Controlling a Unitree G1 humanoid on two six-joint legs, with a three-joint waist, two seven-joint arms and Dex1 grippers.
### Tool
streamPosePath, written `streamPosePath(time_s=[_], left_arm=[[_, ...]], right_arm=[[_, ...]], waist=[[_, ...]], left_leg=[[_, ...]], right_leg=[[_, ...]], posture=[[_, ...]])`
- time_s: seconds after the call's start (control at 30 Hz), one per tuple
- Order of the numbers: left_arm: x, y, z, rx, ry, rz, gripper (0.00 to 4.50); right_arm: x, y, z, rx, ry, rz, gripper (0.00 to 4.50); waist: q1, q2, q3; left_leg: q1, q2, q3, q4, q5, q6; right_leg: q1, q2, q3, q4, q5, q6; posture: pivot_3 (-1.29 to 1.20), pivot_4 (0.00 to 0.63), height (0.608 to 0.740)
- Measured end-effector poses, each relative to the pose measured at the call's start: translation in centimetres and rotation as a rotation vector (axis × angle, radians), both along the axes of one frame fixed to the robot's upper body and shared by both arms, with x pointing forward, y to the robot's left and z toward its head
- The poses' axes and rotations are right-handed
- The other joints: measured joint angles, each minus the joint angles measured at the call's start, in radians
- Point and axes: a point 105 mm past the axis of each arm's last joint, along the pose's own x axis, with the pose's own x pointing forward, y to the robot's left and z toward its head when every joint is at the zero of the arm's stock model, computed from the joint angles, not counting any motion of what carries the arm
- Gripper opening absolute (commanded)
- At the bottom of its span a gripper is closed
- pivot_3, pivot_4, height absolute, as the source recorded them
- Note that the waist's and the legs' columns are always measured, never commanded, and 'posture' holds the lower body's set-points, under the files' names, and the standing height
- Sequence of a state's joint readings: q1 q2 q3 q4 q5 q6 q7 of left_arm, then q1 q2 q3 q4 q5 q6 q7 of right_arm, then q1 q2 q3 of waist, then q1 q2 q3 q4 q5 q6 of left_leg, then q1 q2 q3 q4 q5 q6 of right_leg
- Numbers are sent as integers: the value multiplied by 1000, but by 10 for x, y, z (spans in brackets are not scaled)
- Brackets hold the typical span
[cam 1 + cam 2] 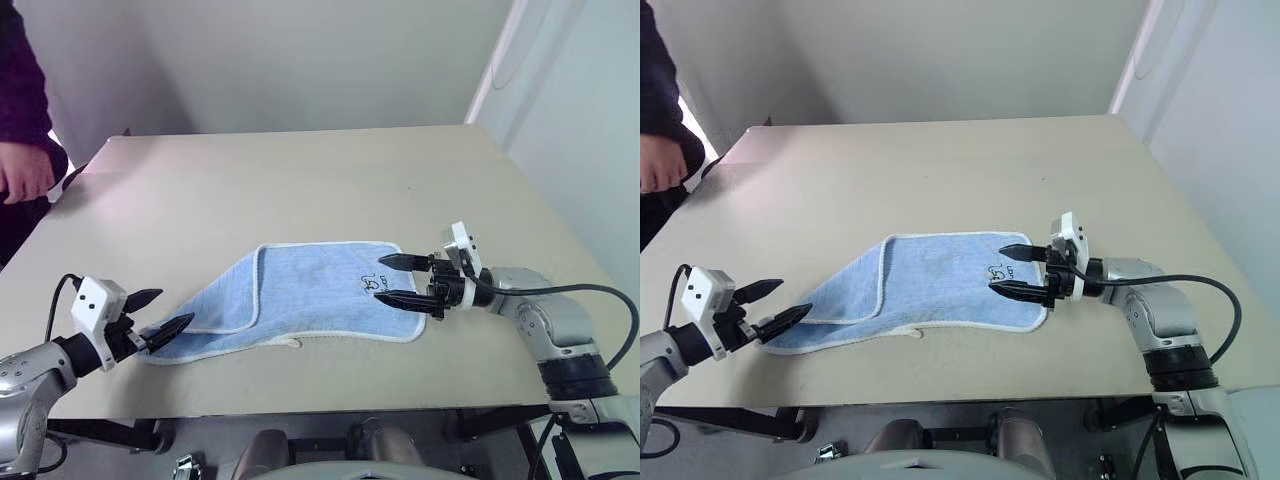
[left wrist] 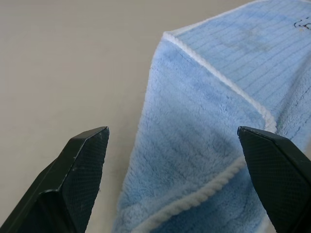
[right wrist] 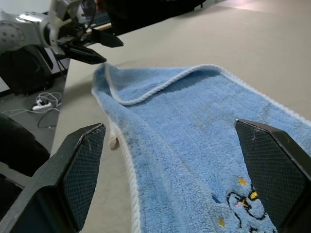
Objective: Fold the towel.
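Beige surface (image 1: 330, 180) carries the partly folded towel (image 1: 310, 290), with the left tool (image 1: 158, 315) and right tool (image 1: 400, 280) gaping empty at its opposite ends.

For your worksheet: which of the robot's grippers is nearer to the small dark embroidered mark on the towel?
Right. The right gripper hovers open right beside the embroidered mark on the towel; the left gripper sits open at the towel's opposite, folded end.
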State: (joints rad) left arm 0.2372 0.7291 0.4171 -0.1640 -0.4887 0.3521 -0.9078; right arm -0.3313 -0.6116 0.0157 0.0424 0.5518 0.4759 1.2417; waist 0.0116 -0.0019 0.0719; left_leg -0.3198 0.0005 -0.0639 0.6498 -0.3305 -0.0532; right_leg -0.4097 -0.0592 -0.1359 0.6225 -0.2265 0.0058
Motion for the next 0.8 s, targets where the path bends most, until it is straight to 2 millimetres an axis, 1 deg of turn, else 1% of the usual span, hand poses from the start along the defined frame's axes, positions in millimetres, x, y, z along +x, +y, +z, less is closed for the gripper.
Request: streamPosePath(time_s=[0.23, 0.37, 0.47, 0.57, 0.67, 0.8], left_arm=[[0, 2, 1, 8, 6, -3, 4477], [-2, 3, -1, 8, 15, -2, 4477], [-3, 3, -2, 8, 19, -2, 4477], [-4, 4, -3, 11, 25, -1, 4477], [-5, 5, -3, 14, 26, 6, 4477], [-4, 2, 0, 22, 11, 4, 4477]], right_arm=[[6, 1, 4, 3, -32, -12, 4500], [13, 9, 3, 36, -28, -51, 4500], [28, 13, -2, 36, 12, -127, 4500], [42, 12, -13, -59, 16, -193, 4500], [59, 15, -25, -93, 21, -279, 4500], [88, 6, -39, -184, 14, -441, 4500]], waist=[[0, 0, 0], [0, 0, 0], [-1, 0, 0], [0, 0, 0], [0, 0, 0], [-1, 0, 0]], left_leg=[[0, 0, 0, 0, 0, 0], [0, 0, 0, 0, 0, 0], [0, 0, 1, 1, 0, 0], [0, 0, 1, 1, 0, 0], [0, 0, 2, 1, 0, 0], [0, 0, 4, 2, 0, 0]], right_leg=[[0, 0, 0, 1, 0, 0], [-1, 0, 0, 1, 0, 0], [-1, 0, 1, 3, 0, 0], [-2, 0, 1, 4, 0, 0], [-3, 0, 3, 5, 0, 0], [-5, 0, 6, 7, 0, -1]], posture=[[0, 0, 740], [0, 0, 740], [0, 0, 740], [0, 0, 740], [0, 0, 740], [0, 0, 740]])
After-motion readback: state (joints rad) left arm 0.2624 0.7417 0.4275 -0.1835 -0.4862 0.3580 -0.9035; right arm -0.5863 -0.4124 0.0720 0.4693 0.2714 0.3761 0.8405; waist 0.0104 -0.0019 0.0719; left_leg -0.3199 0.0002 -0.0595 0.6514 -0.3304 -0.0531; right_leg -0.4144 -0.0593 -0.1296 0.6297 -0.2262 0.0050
